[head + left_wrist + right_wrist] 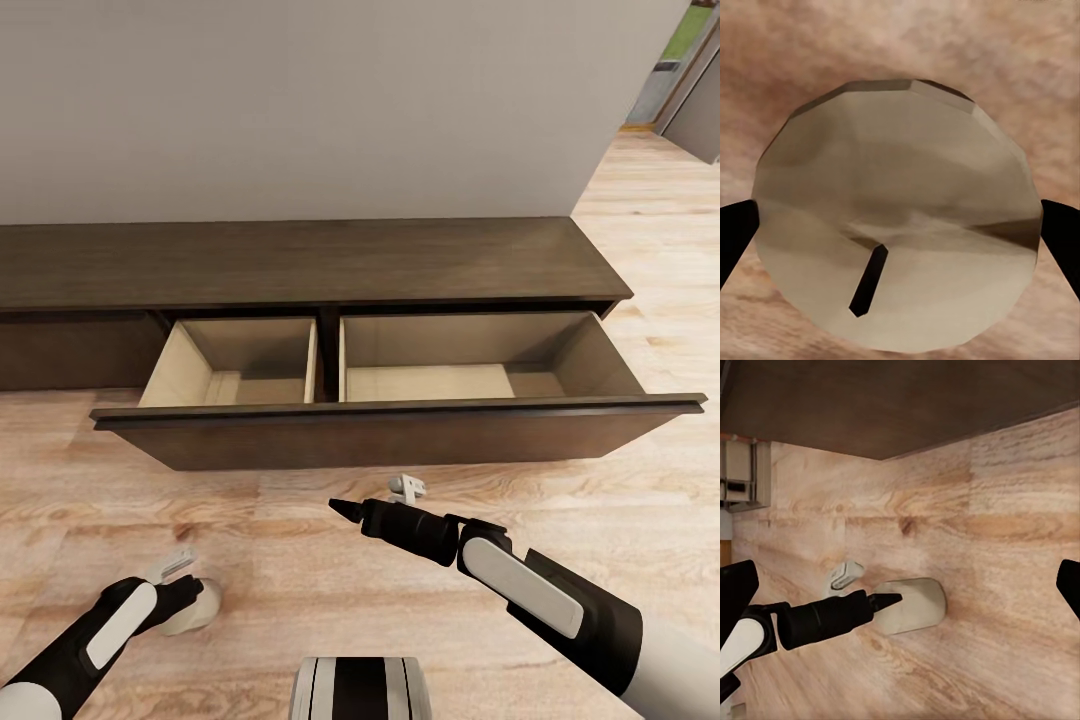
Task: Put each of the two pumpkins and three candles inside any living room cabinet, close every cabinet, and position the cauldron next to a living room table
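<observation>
The candle (192, 606) lies on the floor (300, 560) in front of the cabinet's (300, 265) open drawer (400, 435), and the left gripper (180, 585) sits right over it, fingers straddling its sides, though I can't tell if they're pinching yet. It looks light, stiff and smooth, a stubby pale cylinder with a dark wick, best taken across the round wall. The right gripper (900, 592) hangs above the floor, jaws wide apart.
</observation>
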`<state>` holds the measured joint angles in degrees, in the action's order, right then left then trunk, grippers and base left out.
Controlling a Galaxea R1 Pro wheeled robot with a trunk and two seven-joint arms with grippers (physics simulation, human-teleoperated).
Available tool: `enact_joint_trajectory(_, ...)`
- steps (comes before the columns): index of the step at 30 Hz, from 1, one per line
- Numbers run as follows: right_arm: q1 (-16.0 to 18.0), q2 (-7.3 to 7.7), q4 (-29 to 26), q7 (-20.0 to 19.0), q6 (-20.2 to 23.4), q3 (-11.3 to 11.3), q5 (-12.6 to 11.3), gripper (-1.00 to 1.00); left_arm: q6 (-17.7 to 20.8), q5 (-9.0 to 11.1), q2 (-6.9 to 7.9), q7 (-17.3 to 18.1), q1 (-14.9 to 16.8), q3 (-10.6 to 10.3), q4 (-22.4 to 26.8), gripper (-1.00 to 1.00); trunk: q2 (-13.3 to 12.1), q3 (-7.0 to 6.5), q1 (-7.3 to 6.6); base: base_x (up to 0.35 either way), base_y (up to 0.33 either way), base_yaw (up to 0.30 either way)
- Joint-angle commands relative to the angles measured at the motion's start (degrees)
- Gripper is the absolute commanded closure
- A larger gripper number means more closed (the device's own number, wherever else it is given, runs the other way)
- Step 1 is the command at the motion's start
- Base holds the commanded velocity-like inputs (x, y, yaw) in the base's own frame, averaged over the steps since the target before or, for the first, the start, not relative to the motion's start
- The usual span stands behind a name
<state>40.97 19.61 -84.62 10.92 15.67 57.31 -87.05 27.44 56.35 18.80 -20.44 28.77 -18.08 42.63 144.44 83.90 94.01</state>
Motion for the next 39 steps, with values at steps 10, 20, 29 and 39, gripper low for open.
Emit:
enact_joint_trajectory(10, 0.1, 0.07, -0.1, 0.4, 0.0, 0.1, -0.5, -1.0, -0.3, 1.5, 0.31, -0.5, 0.0, -0.3, 0.2, 1.0, -0.1, -1.06, -0.12, 0.0, 0.0, 0.0)
enact_joint_trajectory(20, 0.1, 0.04, -0.1, 0.4, 0.0, 0.1, -0.5, -1.0, 0.5, 2.0, 0.9, -0.6, 0.0, 1.4, 1.8, 1.0, -0.2, -3.27, -0.38, 0.0, 0.0, 0.0)
enact_joint_trajectory(29, 0.1, 0.01, 0.1, 0.4, 0.0, 0.1, -0.5, -1.0, 4.2, 2.1, 1.06, -0.7, 0.0, 6.8, 2.9, 1.0, -0.3, -5.27, -0.61, 0.0, 0.0, 0.0)
enact_joint_trajectory(39, 0.1, -0.01, 0.1, 0.4, 0.0, 0.1, -0.4, -1.0, 10.2, 2.3, 1.11, -0.7, -0.1, 11.2, 6.0, 1.0, -0.4, -7.48, -0.87, -0.13, 0.0, 0.0)
